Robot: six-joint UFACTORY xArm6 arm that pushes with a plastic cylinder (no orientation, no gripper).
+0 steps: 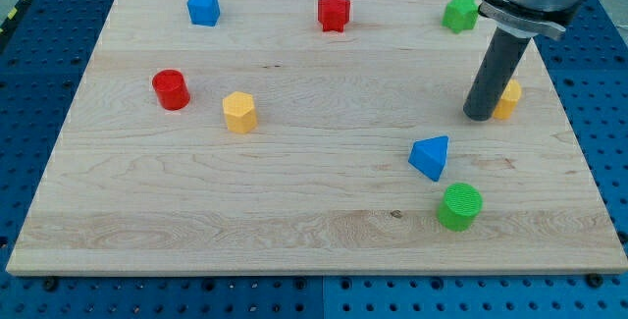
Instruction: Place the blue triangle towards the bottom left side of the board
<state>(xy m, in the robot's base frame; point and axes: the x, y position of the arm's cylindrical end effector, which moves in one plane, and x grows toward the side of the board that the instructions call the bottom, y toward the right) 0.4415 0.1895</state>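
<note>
The blue triangle (431,156) lies on the wooden board (294,211) in the lower right part of the view. My tip (480,116) rests on the board up and to the right of the triangle, a short gap away from it. The rod stands right against a yellow block (508,100) that is partly hidden behind it. A green cylinder (459,206) sits just below and right of the triangle.
A red cylinder (171,89) and a yellow hexagon block (239,112) sit at the view's left. A blue cube (203,8), a red star block (334,13) and a green star-like block (459,13) line the top edge.
</note>
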